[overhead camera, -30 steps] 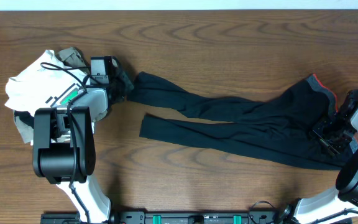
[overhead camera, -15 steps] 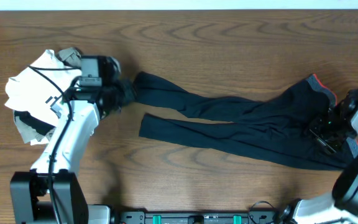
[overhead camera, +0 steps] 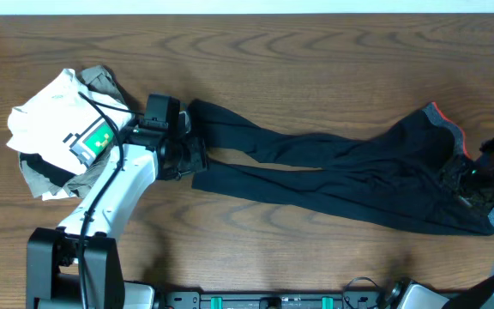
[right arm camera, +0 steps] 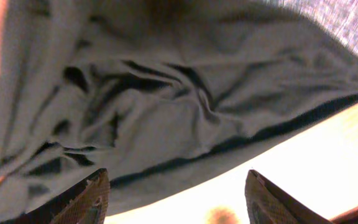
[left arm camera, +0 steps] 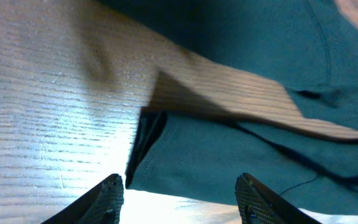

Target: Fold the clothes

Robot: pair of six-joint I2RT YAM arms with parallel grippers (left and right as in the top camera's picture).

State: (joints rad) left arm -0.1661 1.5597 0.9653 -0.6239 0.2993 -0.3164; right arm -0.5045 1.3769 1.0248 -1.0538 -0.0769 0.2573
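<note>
Pants (overhead camera: 333, 172) lie flat on the table (overhead camera: 273, 51), cuffs (overhead camera: 199, 176) toward 9 o'clock, waistband (overhead camera: 444, 118) toward 3. Left gripper (overhead camera: 185, 150) gapes empty at the cuffs. Right gripper (overhead camera: 463, 176), likewise released, sits over the waistband end.

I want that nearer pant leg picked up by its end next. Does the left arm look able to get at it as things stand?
Probably yes. The left gripper is open right over the nearer leg's cuff, which lies flat on the table with nothing covering it.
</note>
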